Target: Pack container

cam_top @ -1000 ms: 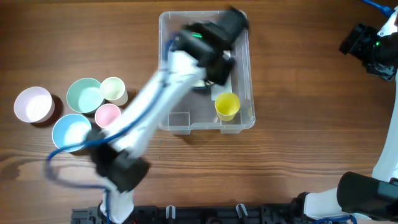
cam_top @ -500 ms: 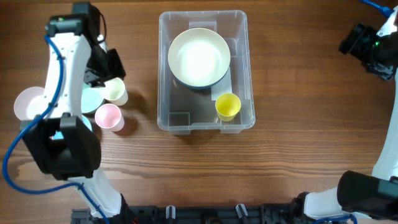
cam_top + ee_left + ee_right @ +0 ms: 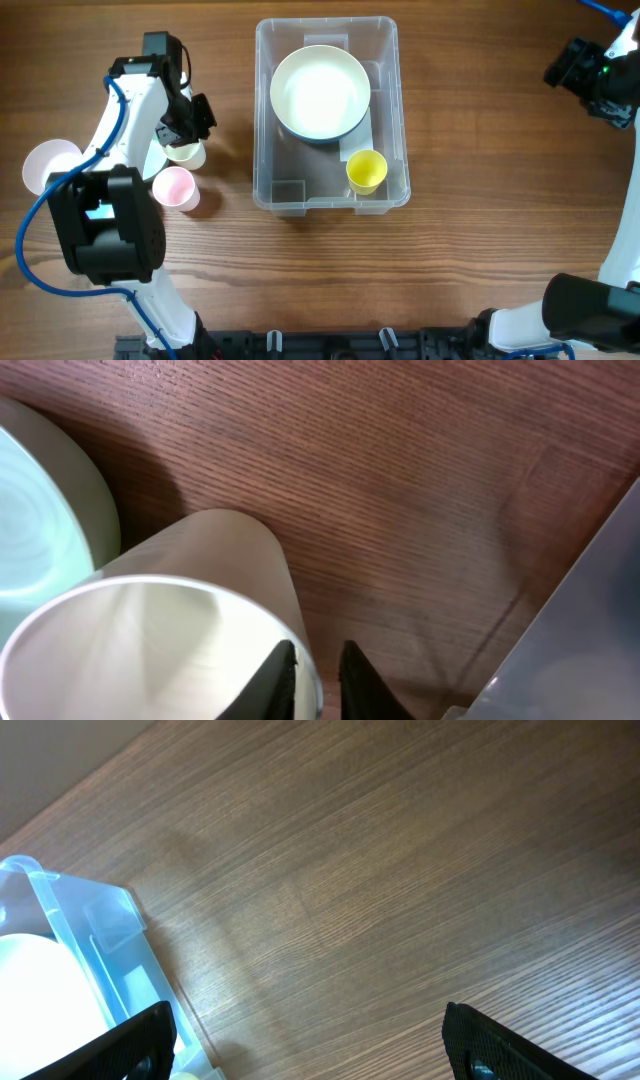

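The clear plastic container (image 3: pixel 262 120) stands at the table's middle, holding a large cream bowl (image 3: pixel 320 92) and a yellow cup (image 3: pixel 366 170). Its corner shows in the left wrist view (image 3: pixel 590 630) and the right wrist view (image 3: pixel 90 935). My left gripper (image 3: pixel 186 130) is at a cream cup (image 3: pixel 187 155) left of the container. In the left wrist view its fingers (image 3: pixel 318 678) pinch the cup's (image 3: pixel 190 610) rim, one finger inside and one outside. My right gripper (image 3: pixel 590 72) is open and empty over bare wood at the far right (image 3: pixel 310 1030).
A pink cup (image 3: pixel 173 187) stands just below the cream cup. A pale lilac bowl (image 3: pixel 42 166) sits at the far left. A mint green bowl (image 3: pixel 35 530) lies beside the cream cup, mostly hidden under my left arm in the overhead view.
My left arm left the container, where the cream bowl now sits, swung left to the cups and came down on the cream cup's rim. The right arm has not moved.
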Controlling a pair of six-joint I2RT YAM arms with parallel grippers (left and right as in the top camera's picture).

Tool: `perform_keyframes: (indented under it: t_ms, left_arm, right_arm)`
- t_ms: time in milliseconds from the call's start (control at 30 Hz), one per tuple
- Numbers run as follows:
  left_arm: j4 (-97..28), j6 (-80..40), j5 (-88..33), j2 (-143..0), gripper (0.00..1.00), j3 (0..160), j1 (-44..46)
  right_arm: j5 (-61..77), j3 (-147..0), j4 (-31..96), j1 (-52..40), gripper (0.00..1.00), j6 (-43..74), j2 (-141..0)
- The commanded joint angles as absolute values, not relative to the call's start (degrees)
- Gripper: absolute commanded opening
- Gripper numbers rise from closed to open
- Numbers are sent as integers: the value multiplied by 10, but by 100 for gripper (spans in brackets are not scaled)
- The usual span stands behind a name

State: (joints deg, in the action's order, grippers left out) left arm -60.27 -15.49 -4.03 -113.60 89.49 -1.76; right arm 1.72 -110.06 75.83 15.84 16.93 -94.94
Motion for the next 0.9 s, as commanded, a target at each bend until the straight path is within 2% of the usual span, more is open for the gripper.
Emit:
perform_keyframes:
  t_ms: [0,133,267,433,533,600,733,867]
  left_arm:
    - [-599,-154,-40,-1135,13,892,-16]
    - [-599,-154,-34,-1135,4,892,-16]
    - [-588,-152,-32,-1134,4,896,-15]
    - [-717,-139,20,-1094,4,1068,46]
    - [-818,-147,35,-1061,4,1215,121]
    - [-857,-155,35,-1050,4,1279,204]
    - [-828,-152,20,-1066,4,1282,376]
    - [-819,-159,17,-1104,4,1282,469]
  right_arm:
    - [26,-1098,758,156,86,180,-954]
    - [26,-1098,758,156,86,180,-954]
    - [26,-1098,758,156,86,180,-954]
    - [26,-1098,758,156,86,180,-954]
    - [26,-1098,758,156,86,180,-954]
    - [29,-1098,759,156,86,180,-954]
    - [30,-1098,759,156,86,180,-954]
    - [30,-1098,759,156,86,180,-954]
